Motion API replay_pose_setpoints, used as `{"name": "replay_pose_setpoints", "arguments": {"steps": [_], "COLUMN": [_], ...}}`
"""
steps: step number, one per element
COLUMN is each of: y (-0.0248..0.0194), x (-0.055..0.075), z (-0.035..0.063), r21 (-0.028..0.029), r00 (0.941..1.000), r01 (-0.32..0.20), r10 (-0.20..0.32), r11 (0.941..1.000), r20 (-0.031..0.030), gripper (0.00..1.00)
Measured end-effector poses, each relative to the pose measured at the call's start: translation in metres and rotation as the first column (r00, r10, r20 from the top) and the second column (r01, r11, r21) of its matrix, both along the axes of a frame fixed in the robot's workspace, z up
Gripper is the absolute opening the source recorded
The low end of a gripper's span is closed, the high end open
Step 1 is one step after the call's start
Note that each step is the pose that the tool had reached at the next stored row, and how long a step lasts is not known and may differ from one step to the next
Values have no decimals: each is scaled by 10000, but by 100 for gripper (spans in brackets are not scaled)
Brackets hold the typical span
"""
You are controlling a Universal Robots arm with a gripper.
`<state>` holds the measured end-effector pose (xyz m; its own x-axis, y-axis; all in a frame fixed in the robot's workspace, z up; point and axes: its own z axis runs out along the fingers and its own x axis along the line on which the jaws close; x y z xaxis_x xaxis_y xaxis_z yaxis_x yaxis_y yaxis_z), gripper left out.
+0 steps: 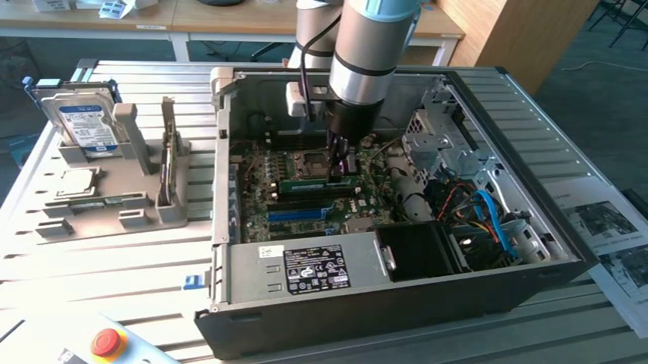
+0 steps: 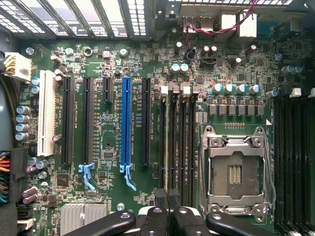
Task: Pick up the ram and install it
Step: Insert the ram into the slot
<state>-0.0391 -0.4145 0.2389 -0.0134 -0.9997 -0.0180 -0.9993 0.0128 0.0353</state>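
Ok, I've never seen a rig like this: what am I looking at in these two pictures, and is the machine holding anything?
The machine is a single robot arm reaching down into an open computer case that lies on a slatted table. One picture comes from a camera off the arm; the other from a camera on its wrist, looking down at the green motherboard. The gripper is shut on the ram, a thin green memory stick, low over the board near the processor socket. On the exterior view's left, a grey holder carries a hard drive.
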Motion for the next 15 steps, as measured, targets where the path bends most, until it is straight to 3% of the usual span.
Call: {"name": "replay_pose_setpoints", "arguments": {"steps": [7, 12, 15], "y": [-1, -3, -3], "x": [1, 19, 19], "z": [0, 0, 0], "r21": [-2, -2, -2], "r00": [10000, 9998, 9998], "r01": [1, -1, 1], "r10": [-1, 0, -1], "r11": [10000, 10000, 10000], "r20": [-33, -189, -191], "gripper": [11, 11, 11]}}
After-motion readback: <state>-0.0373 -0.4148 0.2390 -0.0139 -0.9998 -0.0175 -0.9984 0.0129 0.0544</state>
